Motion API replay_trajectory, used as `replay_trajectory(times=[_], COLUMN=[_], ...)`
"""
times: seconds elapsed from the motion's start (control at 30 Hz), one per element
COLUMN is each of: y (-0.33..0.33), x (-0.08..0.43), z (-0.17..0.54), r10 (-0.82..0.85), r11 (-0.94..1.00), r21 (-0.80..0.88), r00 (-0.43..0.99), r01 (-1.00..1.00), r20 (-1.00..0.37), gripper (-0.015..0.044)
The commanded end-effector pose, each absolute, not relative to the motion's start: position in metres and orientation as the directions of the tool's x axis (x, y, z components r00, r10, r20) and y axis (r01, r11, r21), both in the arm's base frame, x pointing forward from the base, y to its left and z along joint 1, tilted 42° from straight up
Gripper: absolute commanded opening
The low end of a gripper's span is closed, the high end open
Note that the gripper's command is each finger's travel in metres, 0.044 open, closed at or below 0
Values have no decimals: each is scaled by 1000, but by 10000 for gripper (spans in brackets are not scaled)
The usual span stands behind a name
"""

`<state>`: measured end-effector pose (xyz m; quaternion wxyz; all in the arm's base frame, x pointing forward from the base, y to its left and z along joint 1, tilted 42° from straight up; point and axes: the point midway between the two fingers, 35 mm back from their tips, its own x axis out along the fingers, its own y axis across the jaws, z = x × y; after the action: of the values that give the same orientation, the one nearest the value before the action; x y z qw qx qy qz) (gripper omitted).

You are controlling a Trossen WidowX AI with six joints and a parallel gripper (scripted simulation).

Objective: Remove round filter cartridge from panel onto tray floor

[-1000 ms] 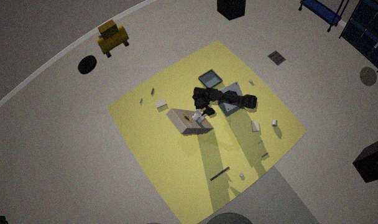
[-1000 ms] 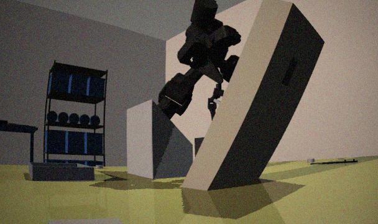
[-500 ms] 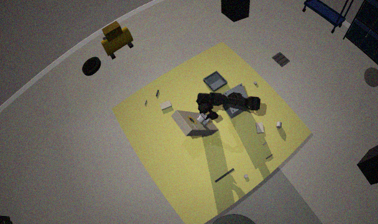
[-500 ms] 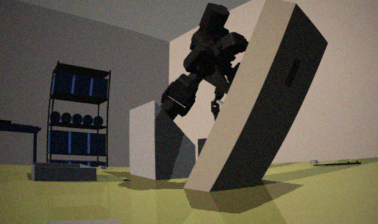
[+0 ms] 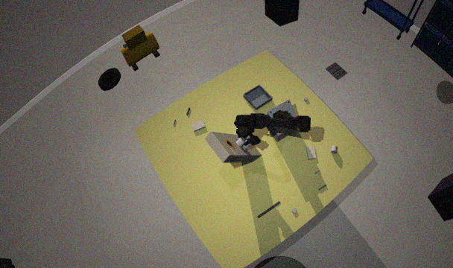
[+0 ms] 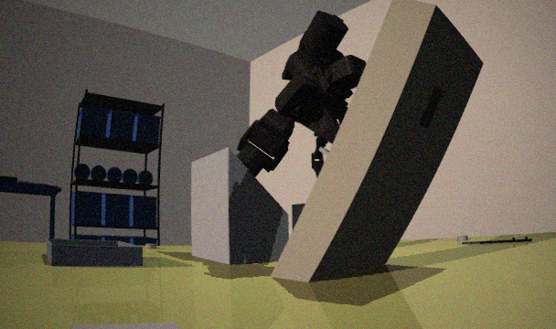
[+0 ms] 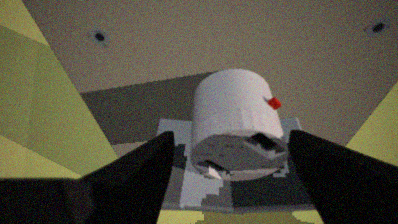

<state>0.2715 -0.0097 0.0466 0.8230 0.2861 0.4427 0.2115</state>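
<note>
Inspector: What class of premises?
Colleague: A workshop or storeroom, by its fittings. Exterior view: a storage rack [image 6: 161, 151] with blue bins stands at nine o'clock.
Inspector: Further evidence?
Colleague: Top view: a blue cart [image 5: 388, 16] at one o'clock, a yellow tank-like machine [image 5: 141, 48] at eleven.
</note>
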Motion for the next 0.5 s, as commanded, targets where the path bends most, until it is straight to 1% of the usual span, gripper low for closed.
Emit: replay_trajectory(times=[0.0, 0.43, 0.47], y=[-10, -10, -10], x=[271, 271, 271], z=[47, 47, 47], r10=[601, 601, 601], r11=[748, 748, 748], r21=[657, 657, 657], r00=[519, 519, 519], r01=[-98, -98, -98], r20=[-608, -608, -608], gripper=[271, 185, 159])
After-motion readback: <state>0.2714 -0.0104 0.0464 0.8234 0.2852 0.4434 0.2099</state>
